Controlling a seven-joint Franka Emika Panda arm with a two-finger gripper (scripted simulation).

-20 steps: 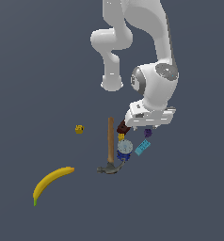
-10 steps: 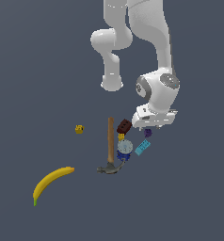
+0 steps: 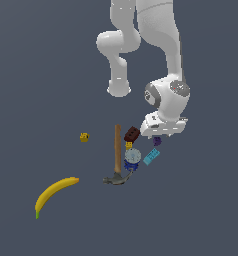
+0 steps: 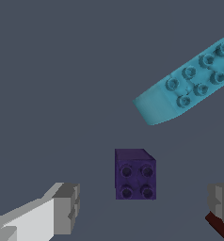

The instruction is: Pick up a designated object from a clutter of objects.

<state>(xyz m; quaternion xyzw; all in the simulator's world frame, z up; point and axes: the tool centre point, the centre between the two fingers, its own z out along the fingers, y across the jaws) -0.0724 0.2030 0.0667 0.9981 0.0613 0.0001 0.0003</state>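
Observation:
The designated object, a tiny dark purple studded block [image 4: 135, 174], rests on the floor between my two fingers and touches neither. In the exterior view the purple block [image 3: 157, 141] peeks out just under the white hand. My gripper [image 3: 160, 137] is open and hovers low over it. One grey fingertip [image 4: 67, 208] stands on one side of the block, the other fingertip [image 4: 220, 202] on the opposite side. The clutter lies close by: a light blue flat brick [image 4: 189, 88], a red-brown brick [image 3: 132, 133], a round bluish-white item [image 3: 132, 156] and a wooden-handled hammer [image 3: 118, 148].
A yellow banana [image 3: 55, 192] lies toward the exterior view's left, with a little yellow piece [image 3: 84, 137] beyond it. Another small yellow piece [image 3: 128, 145] sits between the red-brown brick and the round item. The light blue brick [image 3: 151, 156] lies right beside the gripper.
The hand has moved toward the exterior view's right and come down, from over the red-brown brick to over the purple block. The objects on the floor have stayed put.

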